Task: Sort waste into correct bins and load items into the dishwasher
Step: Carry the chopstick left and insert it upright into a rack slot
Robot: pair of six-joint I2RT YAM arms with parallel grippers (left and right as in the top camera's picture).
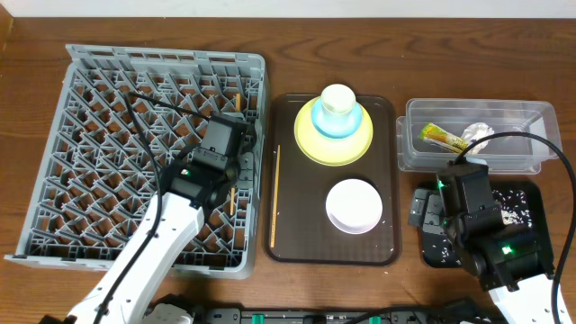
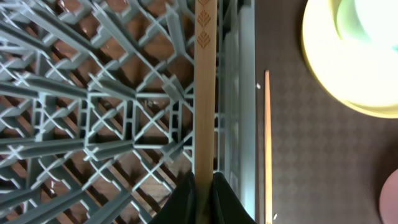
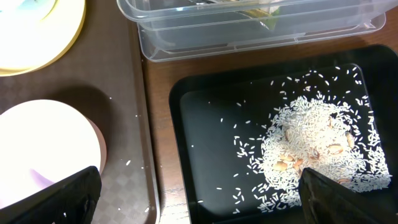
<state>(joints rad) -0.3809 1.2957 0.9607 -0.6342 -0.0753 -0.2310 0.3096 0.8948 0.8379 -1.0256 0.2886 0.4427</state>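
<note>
My left gripper (image 2: 204,186) is shut on a wooden chopstick (image 2: 205,93) and holds it over the right side of the grey dishwasher rack (image 1: 90,153). The other chopstick (image 1: 275,193) lies on the brown tray (image 1: 297,234). Also on that tray, a white cup (image 1: 337,97) sits in a light blue bowl (image 1: 320,124) on the yellow plate (image 1: 308,144), with the white bowl (image 1: 354,205) in front. My right gripper (image 3: 199,186) hangs open above the black tray (image 3: 205,124), which holds rice scraps (image 3: 311,137). The clear tub (image 1: 414,153) holds the wrapper (image 1: 441,137) and the tissue (image 1: 477,135).
The rack's right wall (image 2: 239,93) runs between the held chopstick and the brown tray. A few stray rice grains lie on the brown tray (image 3: 127,163). Black cables cross the rack (image 1: 135,117) and loop over the tub (image 1: 513,137).
</note>
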